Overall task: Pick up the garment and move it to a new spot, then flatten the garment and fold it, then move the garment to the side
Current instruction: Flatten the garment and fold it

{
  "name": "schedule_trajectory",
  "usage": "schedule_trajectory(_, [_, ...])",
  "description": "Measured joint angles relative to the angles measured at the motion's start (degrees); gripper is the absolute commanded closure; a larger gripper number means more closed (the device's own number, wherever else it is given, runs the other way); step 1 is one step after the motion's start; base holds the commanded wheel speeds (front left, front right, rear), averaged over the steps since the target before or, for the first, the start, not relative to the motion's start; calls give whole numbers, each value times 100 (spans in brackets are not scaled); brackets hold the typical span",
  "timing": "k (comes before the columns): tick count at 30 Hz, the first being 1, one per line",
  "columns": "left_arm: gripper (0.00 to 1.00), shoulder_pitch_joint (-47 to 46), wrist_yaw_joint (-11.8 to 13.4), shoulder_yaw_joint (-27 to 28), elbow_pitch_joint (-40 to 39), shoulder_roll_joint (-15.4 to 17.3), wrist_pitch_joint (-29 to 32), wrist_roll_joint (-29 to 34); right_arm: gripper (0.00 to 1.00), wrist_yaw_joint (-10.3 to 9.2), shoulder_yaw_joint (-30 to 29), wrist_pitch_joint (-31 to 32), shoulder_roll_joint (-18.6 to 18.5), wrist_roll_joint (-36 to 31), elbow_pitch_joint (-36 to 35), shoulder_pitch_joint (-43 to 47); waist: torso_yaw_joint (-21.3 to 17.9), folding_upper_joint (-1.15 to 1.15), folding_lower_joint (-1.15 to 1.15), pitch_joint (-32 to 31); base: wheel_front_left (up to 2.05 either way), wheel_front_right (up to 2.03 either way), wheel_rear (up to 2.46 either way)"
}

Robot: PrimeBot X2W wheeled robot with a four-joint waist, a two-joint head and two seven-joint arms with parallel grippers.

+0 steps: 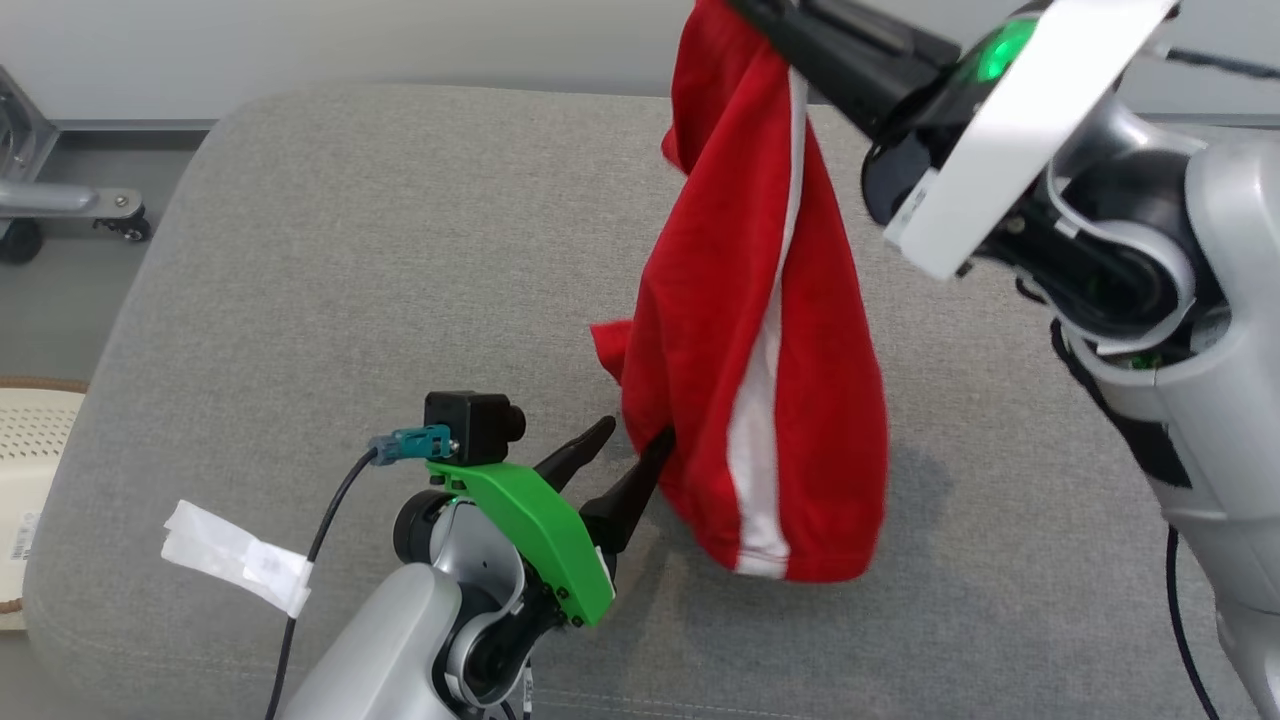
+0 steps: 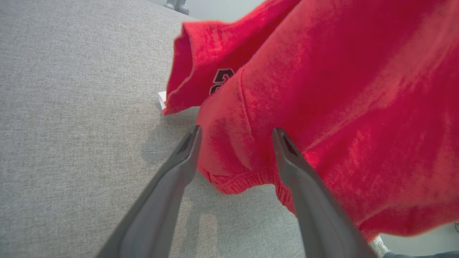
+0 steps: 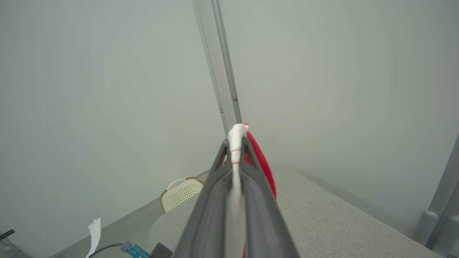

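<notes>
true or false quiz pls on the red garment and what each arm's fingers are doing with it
1. The right arm's fingers are shut on the garment, which hangs over the grey cushion. True.
2. The left arm's fingers are clamped on the hem. False: they are open, with a bit of hem between them.
3. The garment is plain red all over. False: it has a white stripe and dark lettering.
4. A cream perforated basket sits beside the cushion, at the head view's left edge. True.
</notes>
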Motion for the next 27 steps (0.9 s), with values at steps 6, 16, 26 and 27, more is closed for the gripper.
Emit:
schedule_trajectory(6, [0, 64, 0, -30, 9, -8, -82, -82, 100, -514, -387, 203, -38, -143, 639, -356, 316, 0, 0, -110, 0, 0, 0])
schedule_trajectory(16, [0, 352, 168, 243, 24, 165, -221, -90, 100, -822, -1080, -55, -371, -107, 1318, 1255, 409, 0, 0, -324, 0, 0, 0])
schedule_trajectory(26, [0, 551, 155, -179, -272, 234, 204, -152, 100, -825, -2081, -748, -673, -305, 1970, 2644, -166, 0, 0, -178, 0, 0, 0])
schedule_trajectory(27, [0, 565, 137, -244, -299, 193, 274, -245, 100, -825, -2126, -799, -656, -304, 1991, 2661, -229, 0, 0, -147, 0, 0, 0])
